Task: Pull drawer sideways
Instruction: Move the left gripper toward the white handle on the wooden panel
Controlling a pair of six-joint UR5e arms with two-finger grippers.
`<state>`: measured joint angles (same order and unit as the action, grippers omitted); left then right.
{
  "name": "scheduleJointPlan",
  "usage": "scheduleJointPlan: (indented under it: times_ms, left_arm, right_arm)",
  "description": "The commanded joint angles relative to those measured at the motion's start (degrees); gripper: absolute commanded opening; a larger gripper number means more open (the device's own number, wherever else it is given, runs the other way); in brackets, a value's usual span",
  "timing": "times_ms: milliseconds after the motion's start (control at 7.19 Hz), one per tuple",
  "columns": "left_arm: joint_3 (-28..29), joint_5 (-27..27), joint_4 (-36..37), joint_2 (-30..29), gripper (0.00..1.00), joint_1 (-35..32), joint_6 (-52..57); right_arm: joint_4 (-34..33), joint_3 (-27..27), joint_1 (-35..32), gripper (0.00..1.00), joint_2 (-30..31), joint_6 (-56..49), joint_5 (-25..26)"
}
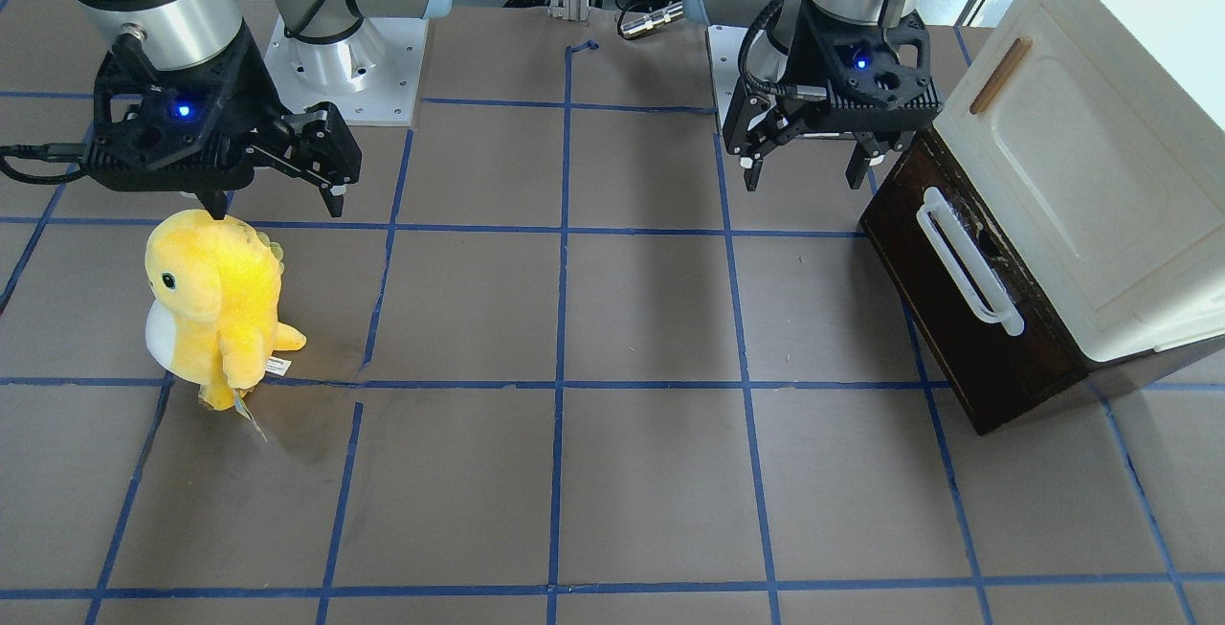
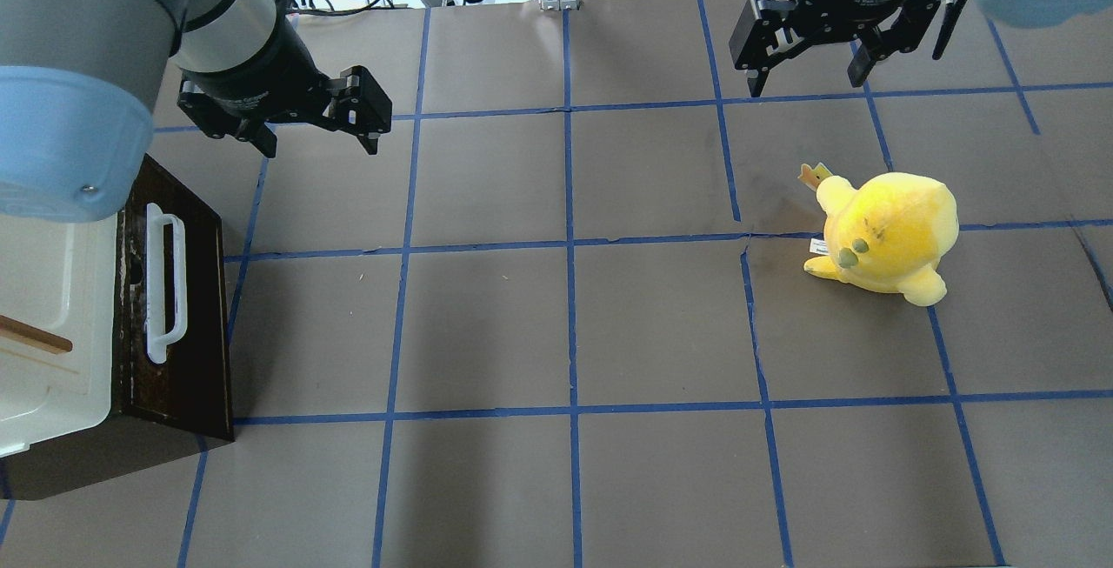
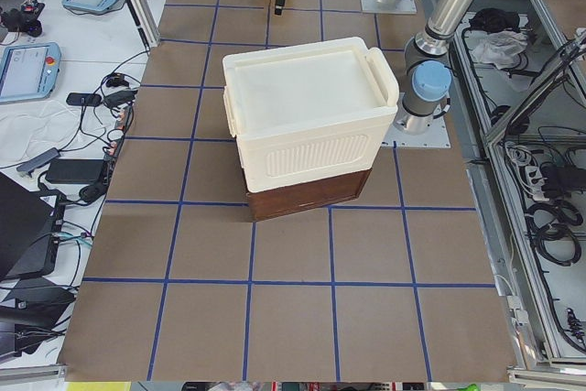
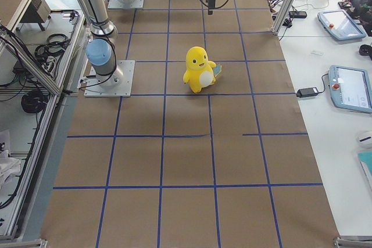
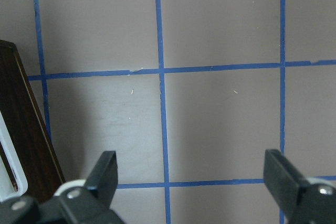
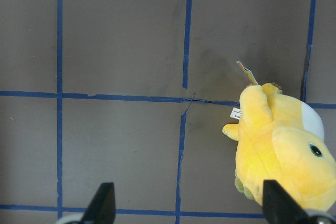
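Left gripper [image 1: 802,175], jaws apart, hovers beside the drawer [image 1: 995,367]; it should straddle the white bar handle [image 1: 967,266] squarely before closing and pulling straight.

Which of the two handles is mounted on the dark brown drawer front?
The long white bar handle, fixed to the drawer. The small brown wooden handle sits on the cream-white cabinet panel instead.

We see bright, even light from above. Soft, broad shadows lie on the table [image 1: 651,472]. The white cabinet [image 1: 1101,175] washes out in glare on top, while the dark drawer [image 1: 967,357] front shows little detail. The wrist views look sharp.
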<state>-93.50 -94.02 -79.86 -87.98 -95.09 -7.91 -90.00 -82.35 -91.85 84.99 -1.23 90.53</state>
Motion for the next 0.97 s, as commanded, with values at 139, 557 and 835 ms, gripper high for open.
scheduleJointPlan:
  times_ms: [139, 557, 835]
  left_arm:
    - [-2.4, -1.5, 5.2, -7.7, 1.00, -0.3, -9.1]
    - [-2.8, -12.1, 5.2, -13.5, 1.00, -1.8, -14.9]
    - [-3.6, -21.1, 5.1, -16.9, 1.00, -3.6, -21.6]
  right_arm:
    - [0.0, 0.0, 0.0, 1.00, 0.0, 0.0, 0.0]
    - [0.0, 0.0, 0.0, 1.00, 0.0, -0.1, 0.0]
    - [0.0, 0.0, 0.0, 1.00, 0.0, 0.0, 0.0]
